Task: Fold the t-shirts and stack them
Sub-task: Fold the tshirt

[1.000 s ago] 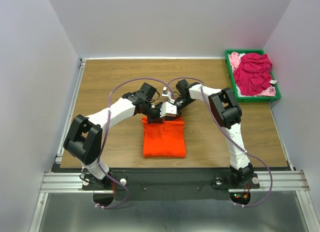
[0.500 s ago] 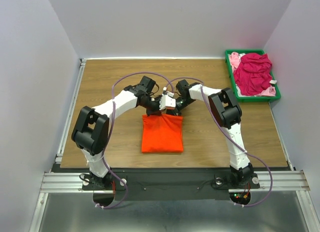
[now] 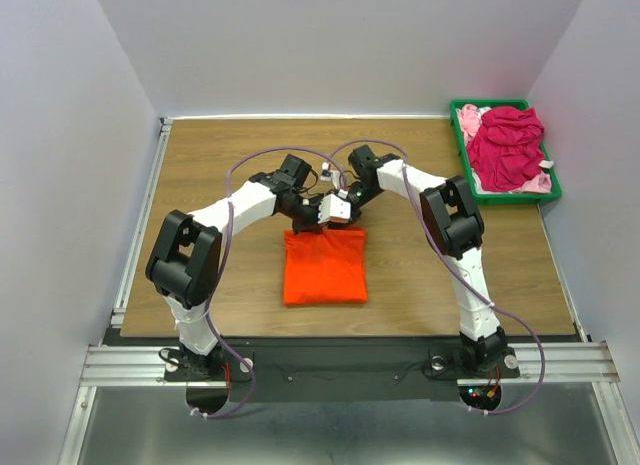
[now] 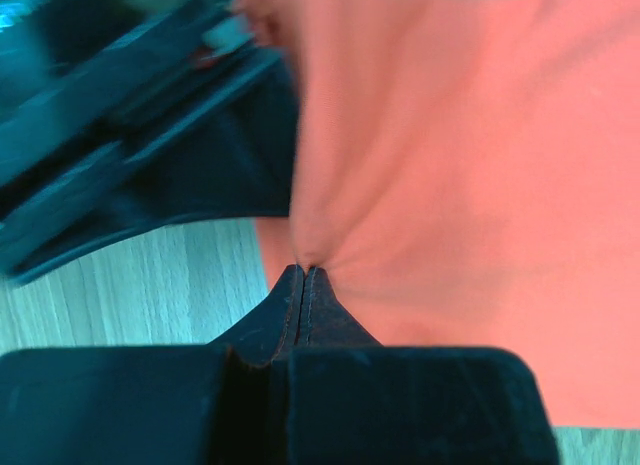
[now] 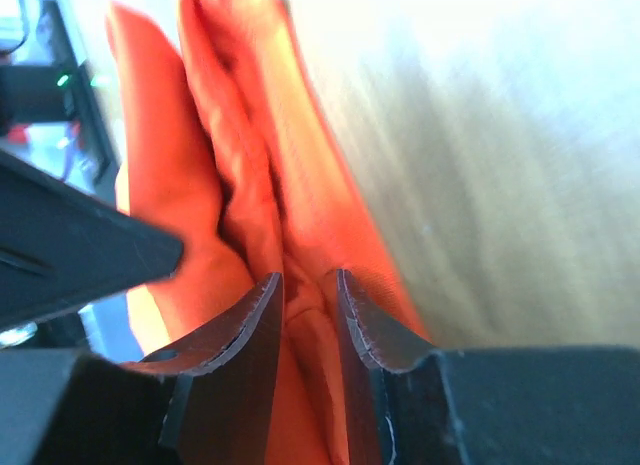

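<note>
Folded orange t-shirt [image 3: 324, 268] laid on table [image 3: 200, 165], far edge pinched by closed left gripper [image 4: 303, 270], thick fold at part-open right gripper [image 5: 305, 277]

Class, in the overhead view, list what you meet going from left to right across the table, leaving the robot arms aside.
orange t-shirt → green bin, left wall first → magenta t-shirt heaped inside that bin
</note>
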`<state>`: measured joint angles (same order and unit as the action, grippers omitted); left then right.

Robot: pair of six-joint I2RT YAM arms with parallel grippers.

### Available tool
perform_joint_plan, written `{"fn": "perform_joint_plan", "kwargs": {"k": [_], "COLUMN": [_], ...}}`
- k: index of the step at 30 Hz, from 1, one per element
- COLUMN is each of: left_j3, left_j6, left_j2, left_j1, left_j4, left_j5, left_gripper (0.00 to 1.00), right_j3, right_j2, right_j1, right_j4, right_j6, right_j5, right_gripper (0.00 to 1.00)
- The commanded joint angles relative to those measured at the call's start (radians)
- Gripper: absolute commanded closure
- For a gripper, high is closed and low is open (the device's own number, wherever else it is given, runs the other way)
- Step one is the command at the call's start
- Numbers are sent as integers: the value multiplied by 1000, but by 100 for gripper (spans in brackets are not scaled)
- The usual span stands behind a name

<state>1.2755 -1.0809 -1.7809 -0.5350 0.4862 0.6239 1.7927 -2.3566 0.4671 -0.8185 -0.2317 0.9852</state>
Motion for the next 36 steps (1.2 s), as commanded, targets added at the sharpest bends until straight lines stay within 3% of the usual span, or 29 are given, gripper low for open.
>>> {"fn": "perform_joint_plan", "kwargs": {"k": [1, 13, 28, 34, 36], "left_j3": [-30, 25, 33, 18, 24], "left_j6": [-28, -1, -27, -47, -50], "left_j2": [86, 89, -40, -86, -89], "left_j1": [-6, -6, 24, 33, 33], "left_j4": [26, -1, -121, -144, -138], "left_j5": [36, 19, -43, -43, -44], "left_gripper": [100, 100, 100, 100, 92], "right_j3": [88, 102, 80, 157, 221], "right_j2": [57, -108, -87, -75, -66], "right_j1": [4, 7, 7, -4, -16], "right_j4": [27, 30, 28, 30, 30], "right_j6": [-11, -11, -24, -18, -8], "right_j5": [-95, -22, -16, -152, -233], "right_gripper": [66, 73, 74, 72, 70]}}
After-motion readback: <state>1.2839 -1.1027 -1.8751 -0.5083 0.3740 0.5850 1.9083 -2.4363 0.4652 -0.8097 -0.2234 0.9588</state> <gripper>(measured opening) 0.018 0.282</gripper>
